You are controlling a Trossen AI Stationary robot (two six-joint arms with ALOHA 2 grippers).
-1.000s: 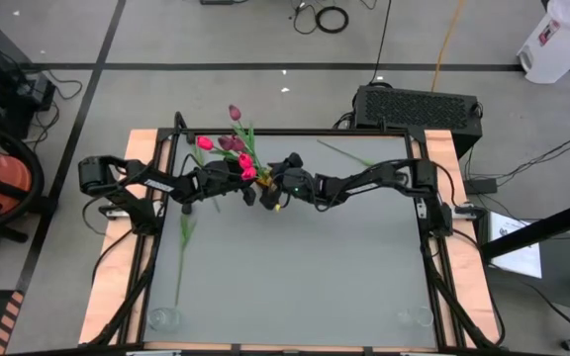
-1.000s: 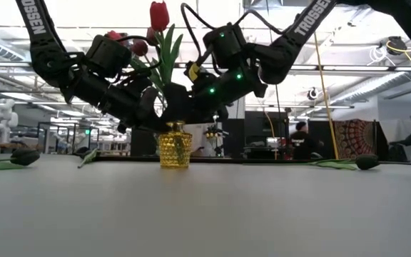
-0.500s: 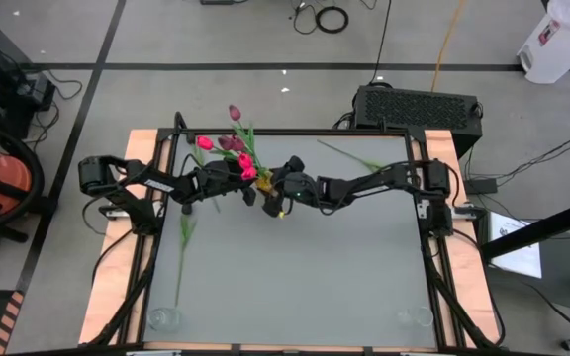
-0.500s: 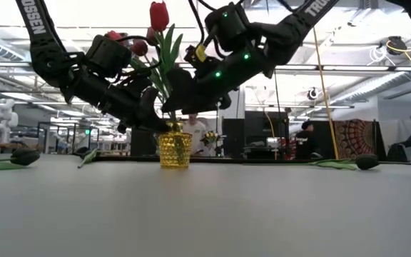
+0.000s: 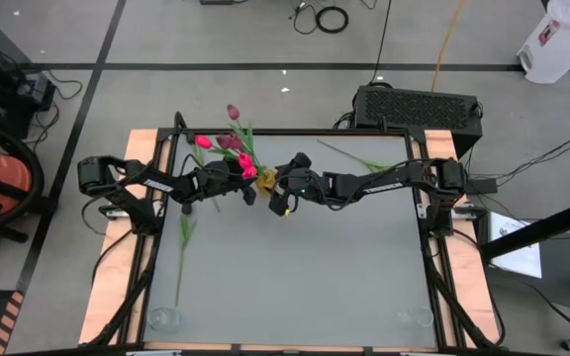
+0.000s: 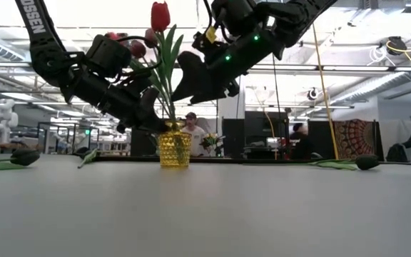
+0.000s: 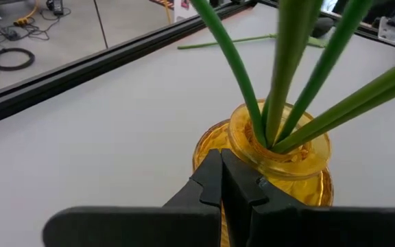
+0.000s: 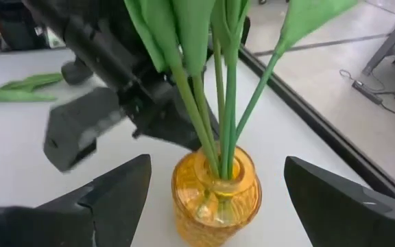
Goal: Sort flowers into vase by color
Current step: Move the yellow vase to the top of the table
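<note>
An amber glass vase stands near the table's far edge. It holds several tulips with pink, red and maroon heads; one red head stands tallest. My left gripper is shut, its tips at the vase's shoulder on the left side. My right gripper is open and hovers above the vase on its right side, with the green stems rising between its fingers, untouched. Three more tulips lie flat on the table, two at the left and one at the far right. My left gripper comes slanting down from the table's left, and its shut fingertips lie against the vase's shoulder just below the neck. I cannot tell whether they touch the glass. The vase stands upright on the table.
Two clear glass vases stand at the near corners. Dark tulip heads lie on the table at left and right. A black box sits beyond the far edge. People stand in the room behind.
My right gripper has risen from beside the vase's neck to above the vase and drawn back toward the table's right edge. The vase and its tulips have stayed in place.
</note>
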